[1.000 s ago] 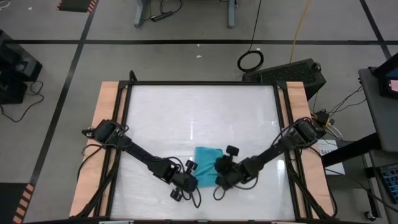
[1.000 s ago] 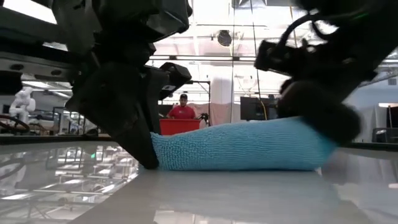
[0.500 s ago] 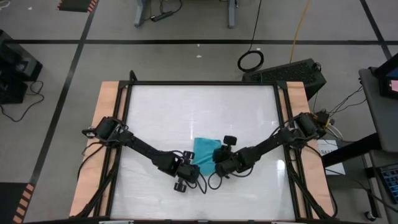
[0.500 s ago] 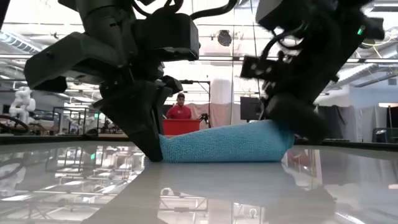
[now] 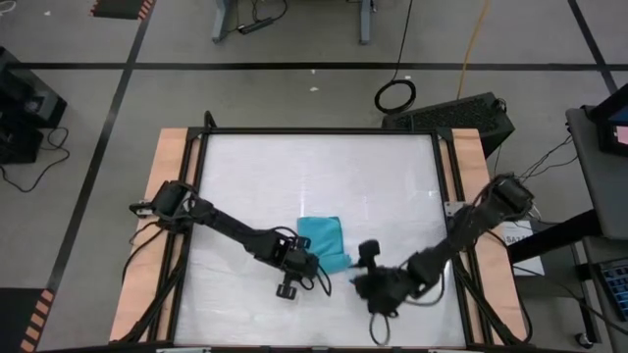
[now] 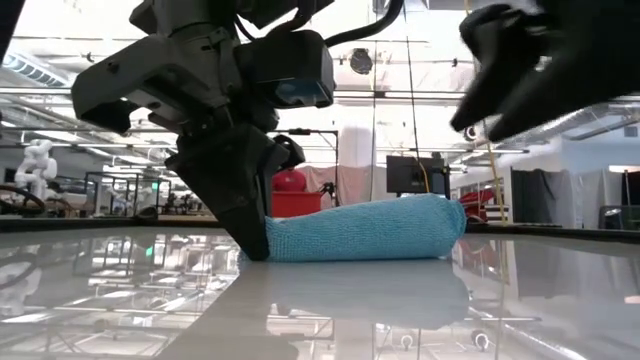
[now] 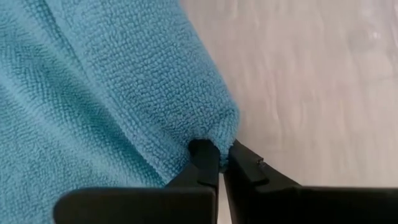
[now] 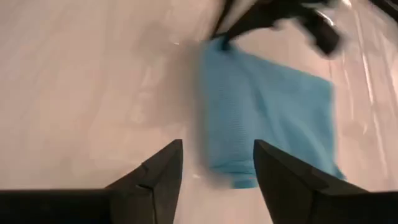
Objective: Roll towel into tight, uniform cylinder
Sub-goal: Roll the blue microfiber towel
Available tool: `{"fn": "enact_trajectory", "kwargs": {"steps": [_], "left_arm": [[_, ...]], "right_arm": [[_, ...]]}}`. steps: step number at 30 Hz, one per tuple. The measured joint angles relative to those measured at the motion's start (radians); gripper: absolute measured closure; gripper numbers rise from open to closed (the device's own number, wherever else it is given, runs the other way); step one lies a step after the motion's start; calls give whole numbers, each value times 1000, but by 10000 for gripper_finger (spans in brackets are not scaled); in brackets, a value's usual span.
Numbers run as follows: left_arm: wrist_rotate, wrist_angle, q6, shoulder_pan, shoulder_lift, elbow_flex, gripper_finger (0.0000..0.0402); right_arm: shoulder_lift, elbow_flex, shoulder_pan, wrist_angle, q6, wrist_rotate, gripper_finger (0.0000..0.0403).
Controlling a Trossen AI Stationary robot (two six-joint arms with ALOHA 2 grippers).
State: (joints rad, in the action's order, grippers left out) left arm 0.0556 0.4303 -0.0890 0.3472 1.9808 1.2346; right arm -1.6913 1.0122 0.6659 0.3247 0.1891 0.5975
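Towel [image 5: 322, 238] sits on the white tabletop [image 5: 294, 176], toward the near edge and roughly centre, partly rolled: fat roll along the near side, flat tail behind it.

Left claw [image 7: 219, 163] is pinched closed on the roll's end corner, tips down at the tabletop. Right claw [image 8: 214, 163] is partly open, empty, lifted clear and off to the right of the towel.

To roll well: probably bring the right claw onto the free end so both ends turn together, keep light downward pressure, advance evenly, otherwise the roll likely cones or loosens.

Tabletop is glossy and reflective, so the cloth may slide rather than turn. Beyond it, an open lab: concrete floor with black tape lines, cables, a red bin.
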Motion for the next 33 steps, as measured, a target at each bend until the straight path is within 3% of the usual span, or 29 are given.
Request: {"fn": "enact_trajectory", "kwargs": {"steps": [10, 23, 33], "left_arm": [[55, -5, 44, -5, 1, 0, 391], [97, 2, 52, -4, 1, 1, 391], [100, 4, 72, -4, 1, 1, 391]], "right_arm": [[-202, 0, 56, -100, -121, 245, 224], [-235, 0, 13, -148, -222, 206, 227], [-227, -93, -51, -297, -218, 60, 227]]}}
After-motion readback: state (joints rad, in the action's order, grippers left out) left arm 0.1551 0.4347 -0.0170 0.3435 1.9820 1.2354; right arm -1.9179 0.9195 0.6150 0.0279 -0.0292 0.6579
